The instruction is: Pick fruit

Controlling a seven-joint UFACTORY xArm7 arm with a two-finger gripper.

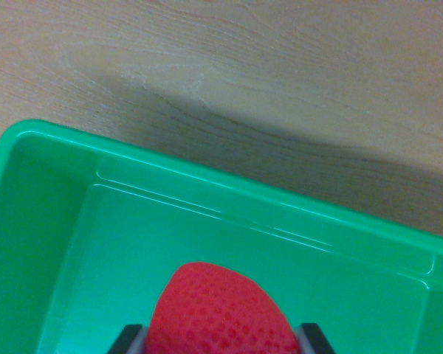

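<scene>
A red strawberry (pixel 215 313) with a dimpled skin fills the bottom middle of the wrist view. My gripper (pixel 220 341) is shut on it, one dark fingertip (pixel 127 339) at its left side and the other at its right. The fruit hangs over the inside of a green plastic bin (pixel 52 243). I cannot tell whether the strawberry touches the bin's floor.
The green bin's rim runs from the upper left down to the right edge. Beyond it lies a light wooden tabletop (pixel 280 66), partly in shadow near the bin.
</scene>
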